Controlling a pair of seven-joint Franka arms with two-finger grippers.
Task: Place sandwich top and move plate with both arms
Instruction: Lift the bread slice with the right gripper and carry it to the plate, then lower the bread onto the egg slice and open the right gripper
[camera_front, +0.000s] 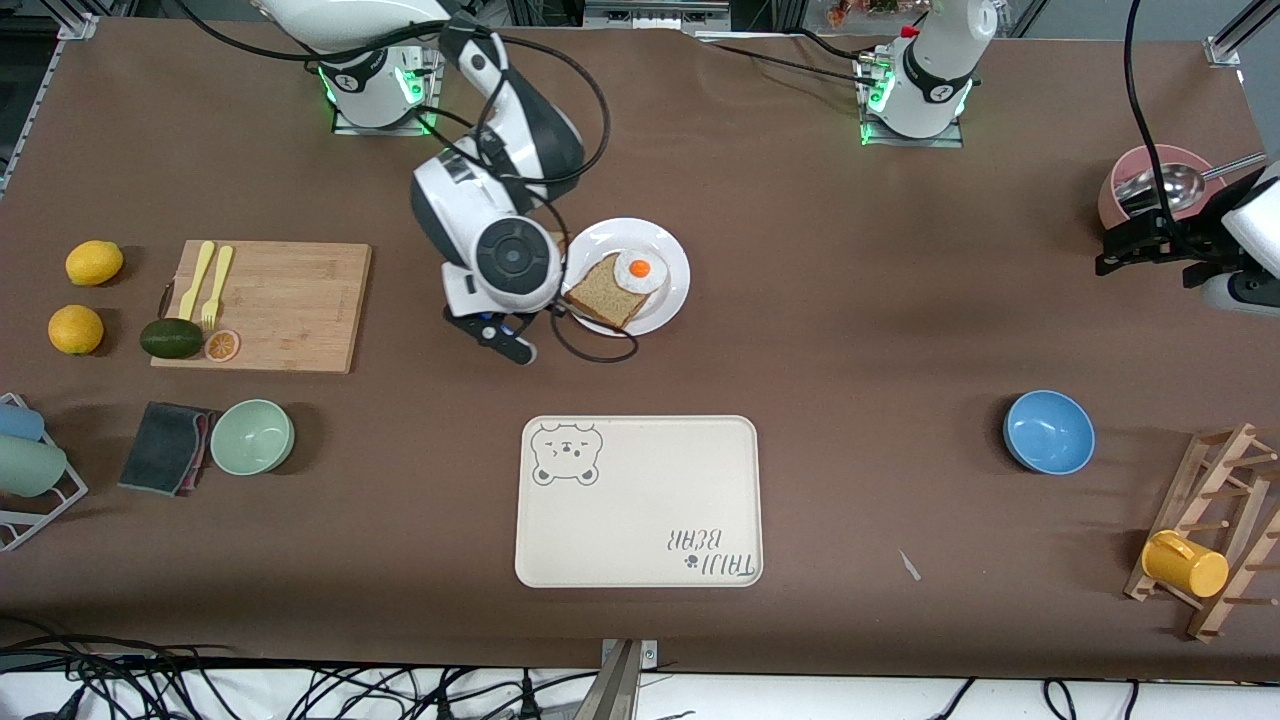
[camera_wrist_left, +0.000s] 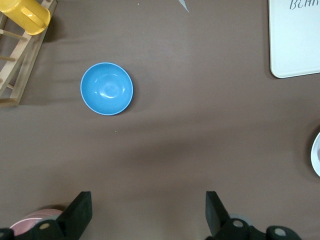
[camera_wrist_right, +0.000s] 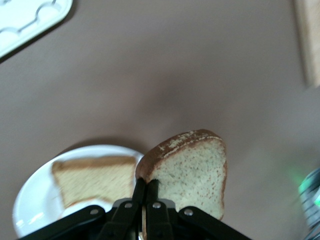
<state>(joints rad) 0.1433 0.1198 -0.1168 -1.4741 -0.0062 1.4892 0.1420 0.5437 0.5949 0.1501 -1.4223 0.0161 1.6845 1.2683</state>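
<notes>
**Brown bread held up beside the plate**

Brown speckled bread, the sandwich top (camera_wrist_right: 192, 172), is pinched by its edge in the right gripper (camera_wrist_right: 145, 192). The two black fingers are squeezed tight on the slice. The slice stands up on its side in the air, with its dark round crust pointing away from the fingers. The right gripper is over the edge of the plate (camera_front: 668, 247), on the side toward the right arm's end of the table.

On the white plate lies another slice of bread (camera_front: 605, 290). A fried egg (camera_front: 641, 269) sits on top of that slice. The plate is farther from the front camera than the cream tray (camera_front: 640, 500) with the bear on it.

The left gripper (camera_wrist_left: 149, 212) waits up high with its fingers spread wide and nothing between them. It is near the pink bowl (camera_front: 1150, 165) with the spoon. Below it, on the table, is the blue bowl (camera_wrist_left: 106, 88).
</notes>
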